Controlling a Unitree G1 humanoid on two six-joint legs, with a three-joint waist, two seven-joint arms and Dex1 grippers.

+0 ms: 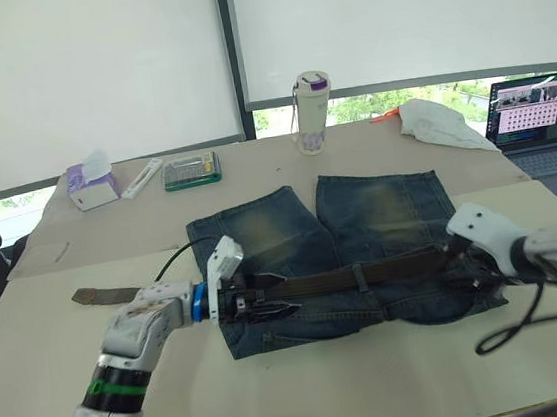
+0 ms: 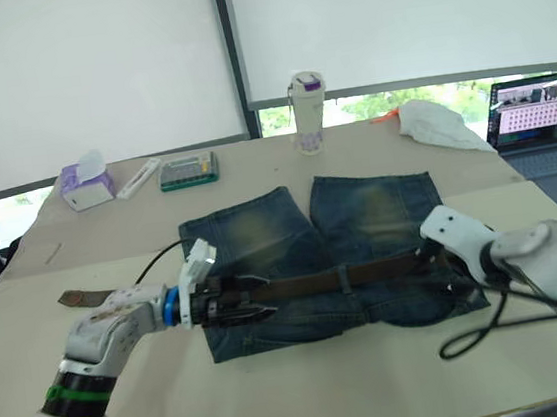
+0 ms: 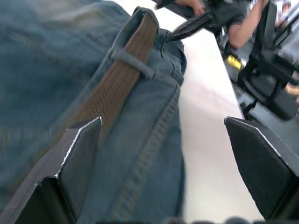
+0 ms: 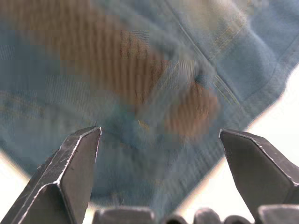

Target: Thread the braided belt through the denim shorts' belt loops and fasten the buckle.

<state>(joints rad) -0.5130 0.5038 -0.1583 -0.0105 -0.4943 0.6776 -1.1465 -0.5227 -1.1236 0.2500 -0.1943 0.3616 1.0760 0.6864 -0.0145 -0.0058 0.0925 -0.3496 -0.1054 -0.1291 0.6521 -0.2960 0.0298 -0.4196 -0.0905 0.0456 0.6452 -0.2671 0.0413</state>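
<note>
The denim shorts point(image 1: 361, 224) lie flat on the table with the waistband toward me. Along the waistband runs the braided belt point(image 1: 317, 285), passing under a belt loop point(image 3: 133, 63) near the middle; its loose end point(image 1: 92, 295) trails onto the table past the shorts' left side. My left gripper point(image 1: 269, 305) hovers open over the waistband's left end, with the belt beside one finger point(image 3: 79, 154). At the waistband's right end my right gripper point(image 1: 467, 270) is open just above denim and belt point(image 4: 140, 70). I cannot make out the buckle.
At the back of the table stand a white tumbler point(image 1: 313, 112), a green box point(image 1: 191, 170), a tissue box point(image 1: 92, 187) and a white cloth point(image 1: 440, 120). A laptop point(image 1: 541, 123) sits at the far right. A black cable point(image 1: 514, 328) loops under my right arm.
</note>
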